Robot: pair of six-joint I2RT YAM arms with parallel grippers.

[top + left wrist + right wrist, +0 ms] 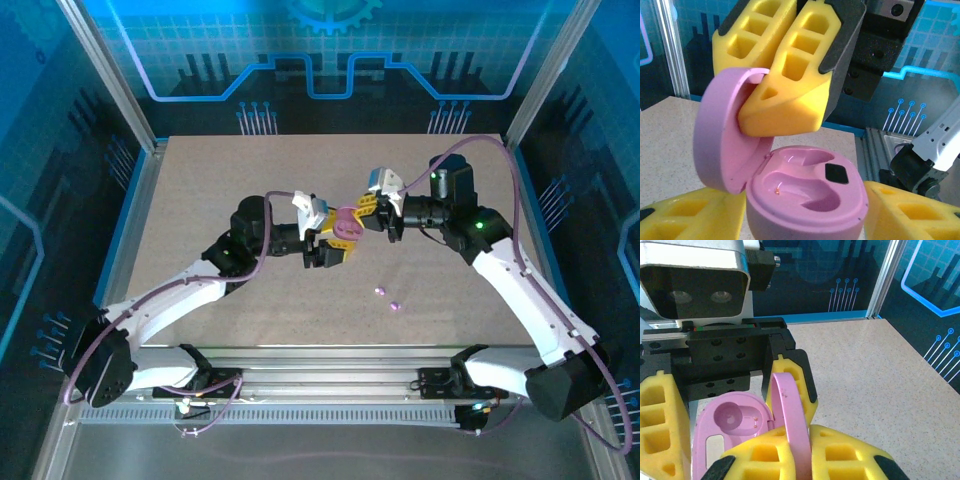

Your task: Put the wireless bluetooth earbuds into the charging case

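A pink charging case point(346, 225) hangs open above the middle of the table, between my two grippers. My left gripper point(805, 212) has a yellow finger at each side of the case's base point(805, 185). Both moulded wells of the base are bare. My right gripper point(807, 450) is shut on the edge of the raised lid point(790, 405) and holds it upright. Its fingers point(785, 105) show from above in the left wrist view. Two tiny lilac earbuds point(378, 290) point(394, 305) lie on the table, nearer to me and to the right of the case.
The speckled tabletop point(220, 180) is bounded by aluminium frame posts point(130, 120) and blue walls on three sides. Both arms reach inward and meet at the centre, with purple cables looping over them.
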